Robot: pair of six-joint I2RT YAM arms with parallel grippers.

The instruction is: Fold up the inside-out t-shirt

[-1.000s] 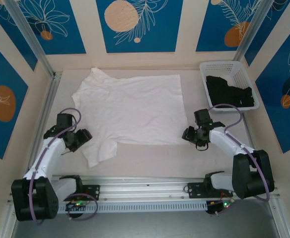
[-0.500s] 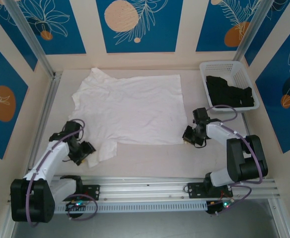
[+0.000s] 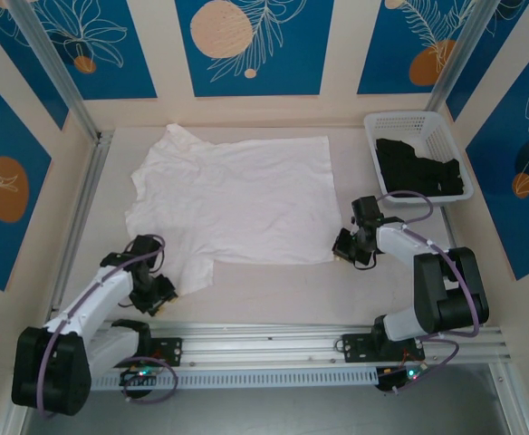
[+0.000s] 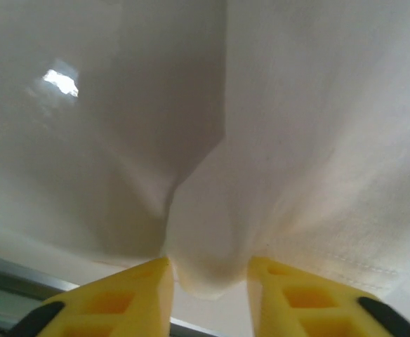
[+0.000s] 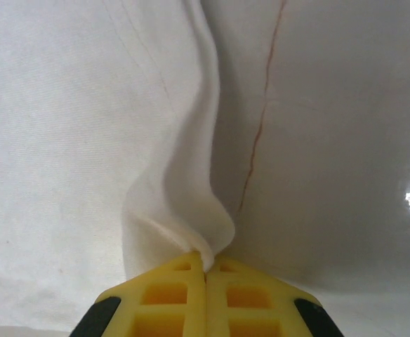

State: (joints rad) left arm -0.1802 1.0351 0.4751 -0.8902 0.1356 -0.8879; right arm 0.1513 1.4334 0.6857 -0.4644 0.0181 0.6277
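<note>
The inside-out t-shirt (image 3: 237,204) lies spread flat and wrinkled across the middle of the table (image 3: 274,285), with one sleeve reaching toward the far left corner and a flap of cloth hanging toward the near left. The left gripper (image 3: 158,292) sits at that near-left flap. Its wrist view shows the yellow fingers (image 4: 121,295) partly apart, with a bunched fold of the shirt (image 4: 317,140) in the gap, and they are still closing on the cloth. The right gripper (image 3: 341,251) is at the shirt's near right corner. In its own view its fingers (image 5: 170,291) are clenched together, pinching a thin raised ridge of the white cloth (image 5: 64,140) at their tips. Well apart, at the far right, a white basket (image 3: 418,120) holds a black garment (image 3: 418,168)
</note>
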